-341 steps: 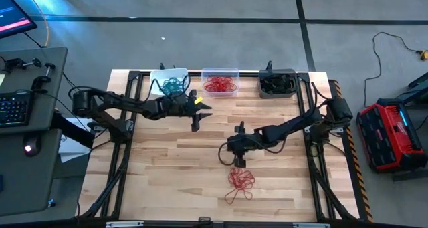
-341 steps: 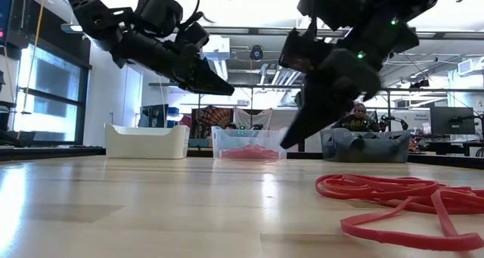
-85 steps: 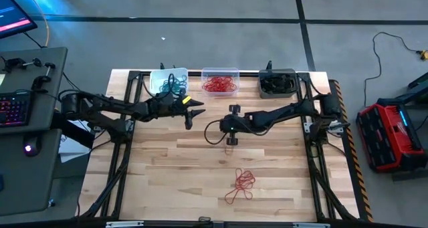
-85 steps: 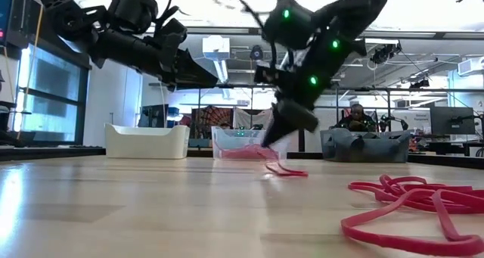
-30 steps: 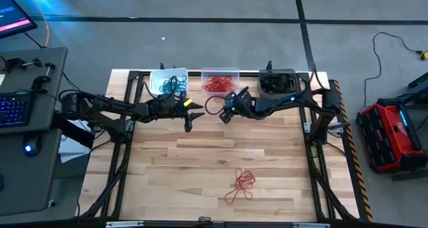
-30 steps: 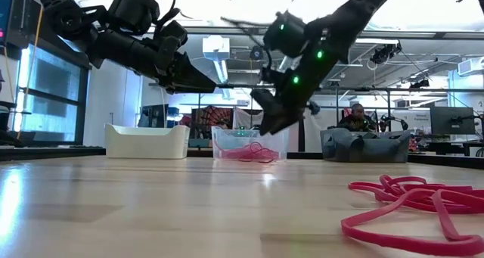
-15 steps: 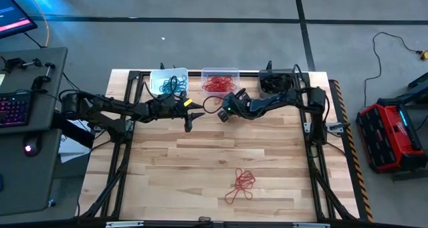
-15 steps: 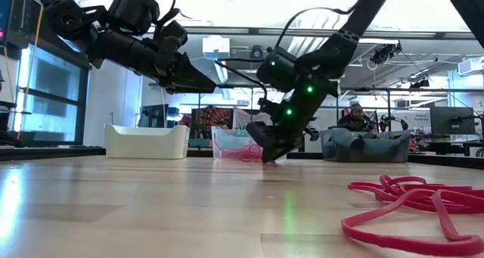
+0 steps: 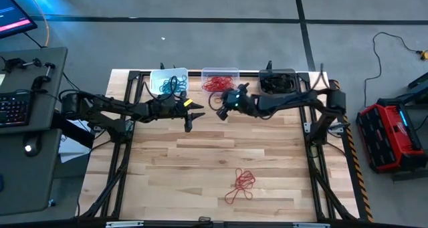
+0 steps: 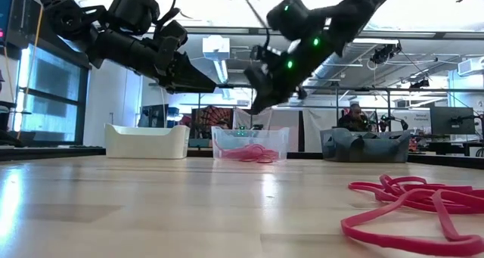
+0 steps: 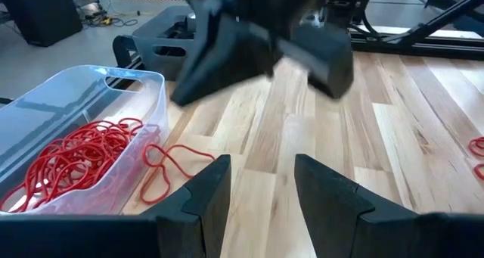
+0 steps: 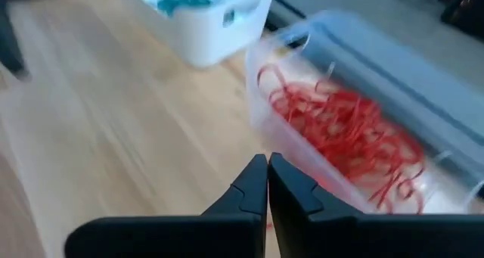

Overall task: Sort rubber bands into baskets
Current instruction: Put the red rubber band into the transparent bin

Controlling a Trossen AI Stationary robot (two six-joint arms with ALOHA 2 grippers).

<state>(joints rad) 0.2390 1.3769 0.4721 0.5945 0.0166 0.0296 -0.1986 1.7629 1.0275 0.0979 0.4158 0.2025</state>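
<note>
The right gripper (image 9: pixel 221 107), shut and empty, hovered beside the clear plastic basket (image 9: pixel 221 73); next, probably the loose red rubber bands (image 9: pixel 241 184).

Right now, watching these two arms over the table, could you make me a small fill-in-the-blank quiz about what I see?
1. The clear basket holds ____ rubber bands.
2. The right gripper's fingers are ____.
3. The loose red bands lie on the ____.
4. The teal bands sit in the ____ basket.

Missing words: red; shut; table; white
</note>
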